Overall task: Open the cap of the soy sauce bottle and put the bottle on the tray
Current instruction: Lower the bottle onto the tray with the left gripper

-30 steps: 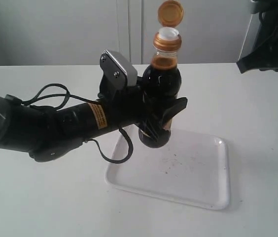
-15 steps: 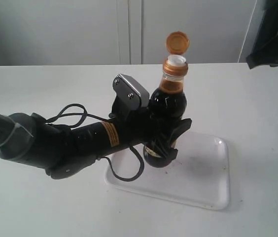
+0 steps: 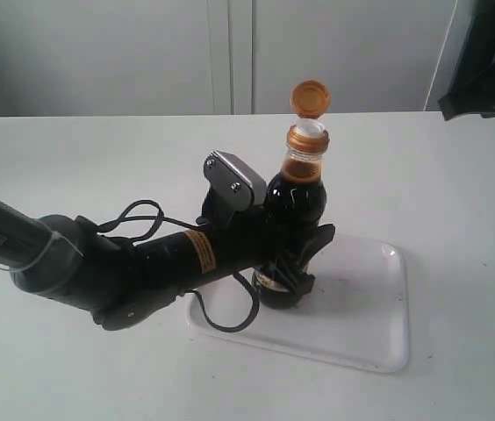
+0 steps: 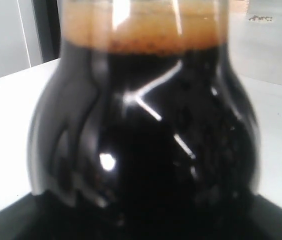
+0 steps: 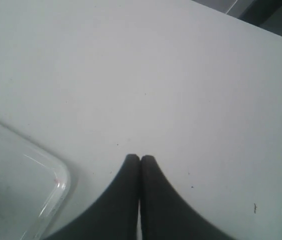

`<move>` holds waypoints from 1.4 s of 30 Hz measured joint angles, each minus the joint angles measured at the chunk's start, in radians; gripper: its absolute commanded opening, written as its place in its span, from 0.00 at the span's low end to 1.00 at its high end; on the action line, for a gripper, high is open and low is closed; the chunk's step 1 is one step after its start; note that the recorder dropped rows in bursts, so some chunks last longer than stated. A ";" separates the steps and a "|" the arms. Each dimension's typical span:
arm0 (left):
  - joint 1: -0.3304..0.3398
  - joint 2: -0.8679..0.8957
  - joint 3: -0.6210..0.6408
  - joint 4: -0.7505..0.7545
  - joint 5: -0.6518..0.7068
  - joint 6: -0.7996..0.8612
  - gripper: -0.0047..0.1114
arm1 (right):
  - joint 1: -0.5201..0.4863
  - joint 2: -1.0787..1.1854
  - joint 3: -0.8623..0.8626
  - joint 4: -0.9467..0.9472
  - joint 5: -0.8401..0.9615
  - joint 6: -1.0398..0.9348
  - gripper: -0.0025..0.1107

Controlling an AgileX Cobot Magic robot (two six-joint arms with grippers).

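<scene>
The soy sauce bottle (image 3: pixel 296 206) leans to the right with its base on the left part of the white tray (image 3: pixel 362 307). Its golden-orange cap (image 3: pixel 310 98) is flipped up off the white spout (image 3: pixel 306 132). My left gripper (image 3: pixel 296 263) is shut on the bottle's lower body, and the dark bottle (image 4: pixel 146 135) fills the left wrist view. My right gripper (image 5: pixel 140 159) is shut with nothing in it, high over bare table beside a corner of the tray (image 5: pixel 51 175). The right arm (image 3: pixel 489 74) shows dark at the top right of the exterior view.
The white table (image 3: pixel 98 158) stretches around the tray. A black cable (image 3: pixel 133 215) loops off my left arm. A white wall with cabinet doors (image 3: pixel 230 53) runs behind the table.
My left gripper has lowered the bottle from above the tray down onto it. The cap stayed flipped open. The right arm has barely moved.
</scene>
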 measured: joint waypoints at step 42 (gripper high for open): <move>0.000 0.001 0.079 0.036 -0.084 0.077 0.95 | 0.000 0.000 0.000 0.004 0.006 0.011 0.02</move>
